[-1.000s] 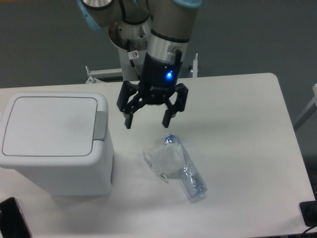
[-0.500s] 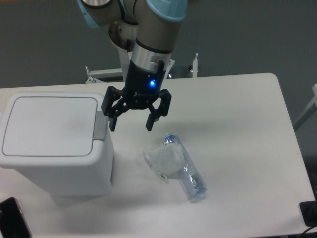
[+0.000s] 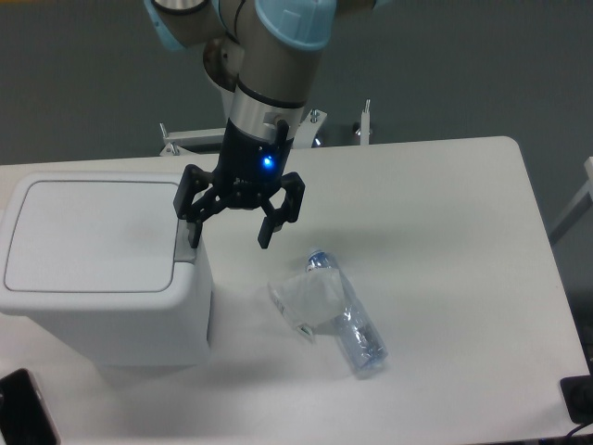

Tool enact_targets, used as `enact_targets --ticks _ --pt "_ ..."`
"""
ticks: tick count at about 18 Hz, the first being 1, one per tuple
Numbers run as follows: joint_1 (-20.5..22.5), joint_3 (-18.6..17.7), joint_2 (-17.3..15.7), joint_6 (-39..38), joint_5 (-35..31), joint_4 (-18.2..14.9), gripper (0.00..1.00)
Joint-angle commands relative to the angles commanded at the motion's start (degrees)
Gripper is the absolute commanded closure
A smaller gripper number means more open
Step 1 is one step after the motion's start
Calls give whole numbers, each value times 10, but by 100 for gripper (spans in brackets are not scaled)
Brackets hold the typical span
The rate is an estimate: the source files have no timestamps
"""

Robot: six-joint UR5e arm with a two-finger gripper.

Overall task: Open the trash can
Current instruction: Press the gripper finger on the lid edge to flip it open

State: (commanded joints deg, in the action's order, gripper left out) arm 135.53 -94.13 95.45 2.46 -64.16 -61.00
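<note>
Your gripper (image 3: pixel 230 225): black, two-fingered, jaws spread wide with nothing between them, a blue light glowing on its body. One fingertip (image 3: pixel 193 233) sits over the grey push tab (image 3: pixel 187 243) at the right edge of the lid; whether it actually touches the tab, you cannot tell from this view. The other finger hangs over bare table, right of the bin. The trash can (image 3: pixel 104 269): white, boxy, rounded corners, standing at the left side of the white table (image 3: pixel 463 278), its flat lid (image 3: pixel 93 235) lying closed. A clear plastic bottle (image 3: pixel 347 315): crumpled, lying on its side near the table's middle, well apart from the bin, with a pale label or wrapper loose around its upper part; no writing on it can be read. No brand marks are legible on the bin or the gripper either. A dark object (image 3: pixel 26 408) shows at the lower left corner, partly cut off by the frame.
</note>
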Motion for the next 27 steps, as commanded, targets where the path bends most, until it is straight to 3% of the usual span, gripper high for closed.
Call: enact_targets --ticks 16,20,22,25,27 --pt "-1 -7 0 1 0 2 0" --pt "-1 -11 -2 -1 0 21 0" --pt "0 3 -4 -4 -1 33 0" --pt "10 51 -3 -2 -6 37 0" --pt "19 76 -2 2 -53 40 0"
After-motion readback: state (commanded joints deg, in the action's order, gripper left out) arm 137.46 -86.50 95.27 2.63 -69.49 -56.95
